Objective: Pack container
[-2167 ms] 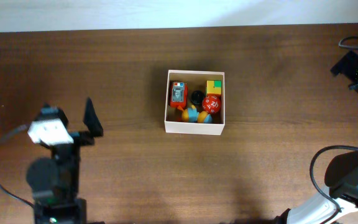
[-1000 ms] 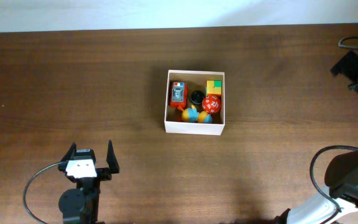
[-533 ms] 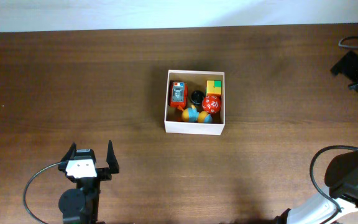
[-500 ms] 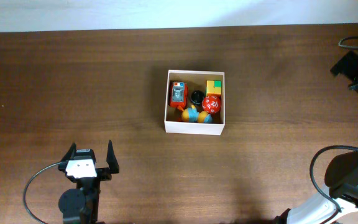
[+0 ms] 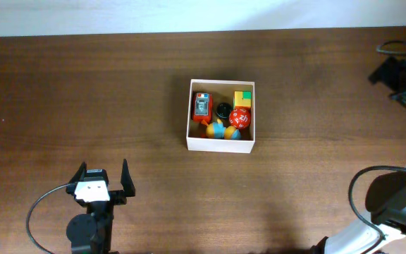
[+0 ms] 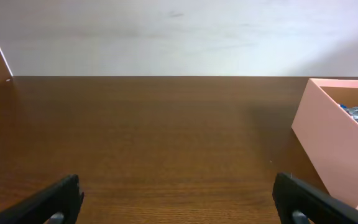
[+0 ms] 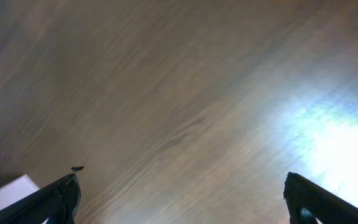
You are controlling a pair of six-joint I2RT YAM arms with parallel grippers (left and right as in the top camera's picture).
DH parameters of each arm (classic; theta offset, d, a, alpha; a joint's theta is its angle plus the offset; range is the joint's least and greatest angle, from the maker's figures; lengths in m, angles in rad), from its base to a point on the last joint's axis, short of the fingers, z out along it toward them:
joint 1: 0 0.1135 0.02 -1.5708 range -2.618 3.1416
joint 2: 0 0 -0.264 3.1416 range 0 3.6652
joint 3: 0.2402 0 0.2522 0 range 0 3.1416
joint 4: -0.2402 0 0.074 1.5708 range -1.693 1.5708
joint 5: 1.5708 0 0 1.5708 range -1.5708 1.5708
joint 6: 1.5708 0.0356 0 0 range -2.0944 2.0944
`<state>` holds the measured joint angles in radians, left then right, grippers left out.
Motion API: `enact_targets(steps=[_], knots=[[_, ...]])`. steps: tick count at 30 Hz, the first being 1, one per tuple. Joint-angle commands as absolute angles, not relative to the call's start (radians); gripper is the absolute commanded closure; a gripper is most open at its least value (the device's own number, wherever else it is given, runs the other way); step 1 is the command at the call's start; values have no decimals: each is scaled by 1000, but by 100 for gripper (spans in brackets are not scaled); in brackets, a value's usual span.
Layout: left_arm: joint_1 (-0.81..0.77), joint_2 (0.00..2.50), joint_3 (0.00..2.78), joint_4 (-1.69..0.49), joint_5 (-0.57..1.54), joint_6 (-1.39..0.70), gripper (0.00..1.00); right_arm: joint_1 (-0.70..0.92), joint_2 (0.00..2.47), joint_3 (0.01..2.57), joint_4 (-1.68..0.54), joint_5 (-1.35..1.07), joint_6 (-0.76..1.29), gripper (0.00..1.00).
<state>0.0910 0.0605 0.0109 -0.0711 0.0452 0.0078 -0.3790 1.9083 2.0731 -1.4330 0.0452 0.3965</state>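
Container point(image 5: 221, 145) at centre of table point(image 5: 118, 85); toys point(image 5: 240, 116) inside bunched, hard to tell apart.
Left tool point(image 5: 103, 173) nr front edge, well apart from container, jaws wide, empty. Right tool point(image 7: 182, 200) by right edge, mostly cut off overhead; jaws wide, empty.

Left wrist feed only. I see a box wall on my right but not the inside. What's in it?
Observer: Overhead shows the container holding small toys, among them a red-orange toy, a red die and a yellow-green block.
Operator: Anything else in there?
Observer: A black round piece and blue-and-yellow balls along the near wall.
Operator: Right pincer state?
Observer: Its wrist view shows the right pincer open, nothing between the fingers, bare wood below.
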Motion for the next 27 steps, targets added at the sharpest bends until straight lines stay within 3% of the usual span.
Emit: enact_targets(steps=[1,8,12,18,27], knots=[[87,51,9,-80,38,27,1,-213,1908,2086,-1433,45,405,1],[87,51,9,-80,38,27,1,129,1908,2086,-1432,47,405,1],[87,51,9,-80,38,27,1,238,1884,2086,-1406,296,398,1],[87,51,9,-80,38,27,1,270,1735,2085,-1351,431,398,1],[87,51,9,-80,38,27,1,137,1411,1849,-908,371,398,1]])
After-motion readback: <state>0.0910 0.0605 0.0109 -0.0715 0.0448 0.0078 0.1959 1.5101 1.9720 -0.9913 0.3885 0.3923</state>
